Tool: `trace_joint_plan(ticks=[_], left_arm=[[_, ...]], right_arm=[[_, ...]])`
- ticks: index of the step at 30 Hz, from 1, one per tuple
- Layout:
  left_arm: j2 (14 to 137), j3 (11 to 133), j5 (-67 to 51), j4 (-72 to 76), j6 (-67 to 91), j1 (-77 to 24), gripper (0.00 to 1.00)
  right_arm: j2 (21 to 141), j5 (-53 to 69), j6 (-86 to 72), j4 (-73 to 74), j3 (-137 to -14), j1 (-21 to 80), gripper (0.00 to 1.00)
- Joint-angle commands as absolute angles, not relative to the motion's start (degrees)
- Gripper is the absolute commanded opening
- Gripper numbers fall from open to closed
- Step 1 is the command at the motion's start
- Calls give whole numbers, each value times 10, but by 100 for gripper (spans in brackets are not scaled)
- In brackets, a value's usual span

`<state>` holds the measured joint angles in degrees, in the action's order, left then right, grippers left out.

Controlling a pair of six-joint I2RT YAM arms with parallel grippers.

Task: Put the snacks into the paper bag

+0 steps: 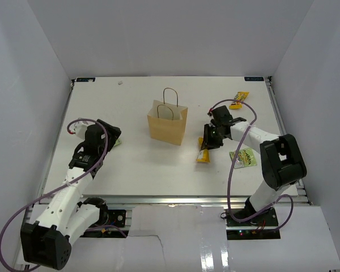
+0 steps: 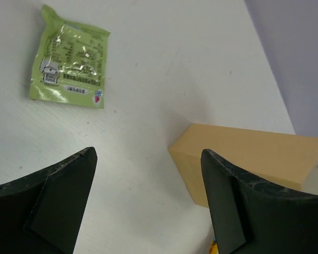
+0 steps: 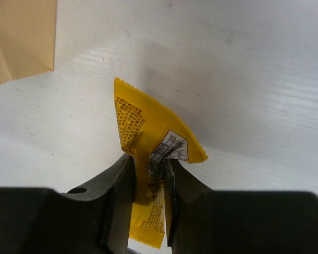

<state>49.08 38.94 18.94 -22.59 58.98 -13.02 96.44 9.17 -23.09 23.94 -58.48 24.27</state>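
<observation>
Yellow wrapper (image 3: 148, 124) pinched by right gripper (image 3: 147, 161), right of bag (image 1: 167, 122); left gripper (image 2: 147, 152) spread (green packet (image 2: 69, 66) upper left of its view).

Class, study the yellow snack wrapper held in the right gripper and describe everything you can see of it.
The yellow wrapper is a glossy, crinkly bar packet with a zigzag-cut end, small dark print and a white label patch. It is creased and bent where the right gripper pinches its middle, both fingers touching it. It sits over the white table, just right of the paper bag; whether it touches the table is unclear.
</observation>
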Motion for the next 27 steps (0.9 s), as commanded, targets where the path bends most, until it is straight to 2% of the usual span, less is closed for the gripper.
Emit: trace_joint_plan(ticks=[1,5,9,15,19,27], left_arm=[[522,369,165,-252,614,-118,90],[562,371,139,-264,614,-95,90],[583,376,126,-258,599,-85,90],[583,365,119,-258,596,-83,90],[553,357,129,-265,595,-82,90],[537,349,119,-278,581,-82,91]], right_arm=[[905,133,-122,224,-593,204,15],[843,422,113,201,-621,142,8],[808,539,269,181,-667,141,8],[836,559,312,97,-776,181,8],[872,521,284,-12,-810,217,11],[932,462,266,-101,-866,272,13]])
